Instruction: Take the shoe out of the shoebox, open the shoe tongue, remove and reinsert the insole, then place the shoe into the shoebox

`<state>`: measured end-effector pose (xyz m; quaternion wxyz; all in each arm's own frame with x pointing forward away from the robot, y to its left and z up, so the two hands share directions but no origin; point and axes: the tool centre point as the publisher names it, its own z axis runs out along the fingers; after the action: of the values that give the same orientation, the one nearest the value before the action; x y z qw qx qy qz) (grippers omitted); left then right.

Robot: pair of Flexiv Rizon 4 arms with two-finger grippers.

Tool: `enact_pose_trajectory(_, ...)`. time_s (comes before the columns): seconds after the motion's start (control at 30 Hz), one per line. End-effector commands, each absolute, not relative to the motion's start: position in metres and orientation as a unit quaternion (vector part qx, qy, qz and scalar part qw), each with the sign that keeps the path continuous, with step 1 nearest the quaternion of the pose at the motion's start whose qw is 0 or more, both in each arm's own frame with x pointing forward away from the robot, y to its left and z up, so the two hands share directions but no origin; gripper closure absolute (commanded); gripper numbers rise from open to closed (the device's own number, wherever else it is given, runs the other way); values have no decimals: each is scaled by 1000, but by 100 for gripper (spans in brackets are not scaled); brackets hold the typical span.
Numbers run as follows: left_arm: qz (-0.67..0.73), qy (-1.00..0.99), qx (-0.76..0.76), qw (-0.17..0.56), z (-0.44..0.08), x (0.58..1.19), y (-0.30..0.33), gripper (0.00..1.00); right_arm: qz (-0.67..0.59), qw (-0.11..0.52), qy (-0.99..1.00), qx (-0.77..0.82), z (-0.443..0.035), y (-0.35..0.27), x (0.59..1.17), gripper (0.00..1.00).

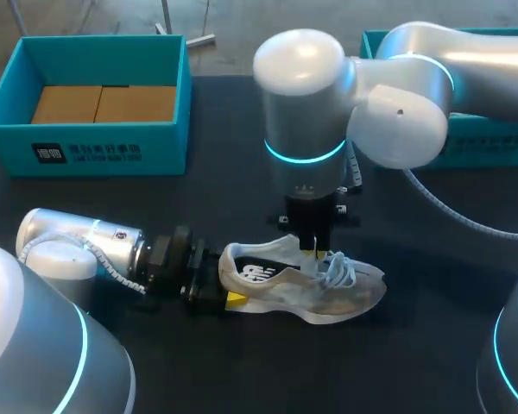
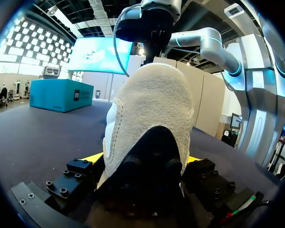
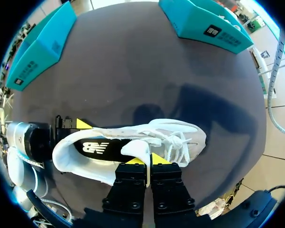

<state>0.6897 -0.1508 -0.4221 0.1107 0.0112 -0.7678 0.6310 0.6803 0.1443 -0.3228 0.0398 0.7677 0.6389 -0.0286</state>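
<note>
A white sneaker [image 1: 304,286] with a dark insole lies on the black table, toe to the right. My left gripper [image 1: 217,289] reaches in from the left, and its yellow-tipped fingers [image 2: 94,156] press the heel [image 2: 152,114] from both sides. From above, my right gripper [image 1: 314,251] comes down onto the shoe's opening. In the right wrist view that gripper [image 3: 147,164] is shut, pinching the white tongue [image 3: 137,149] just behind the laces [image 3: 178,145]. The insole [image 3: 102,148] shows inside the shoe.
An open teal shoebox [image 1: 95,147] with brown cardboard inside stands at the back left. A second teal box [image 1: 492,142] sits at the back right, partly hidden by my right arm. Bare table lies in front of the shoe.
</note>
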Motion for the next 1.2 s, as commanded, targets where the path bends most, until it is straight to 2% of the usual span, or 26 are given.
enact_pose_trajectory(0.03, 631, -768, 12, 110, -426, 691, -149, 100, 5, 27, 521, 853, -323, 135, 674, 100)
enact_pose_trajectory(0.47, 631, -768, 12, 110, -426, 691, -149, 100, 107, -52, 537, 835, -320, 93, 664, 100)
enact_pose_trajectory(1.2, 631, -768, 12, 110, -426, 691, -149, 100, 168, -111, 496, 845, -338, 42, 657, 100)
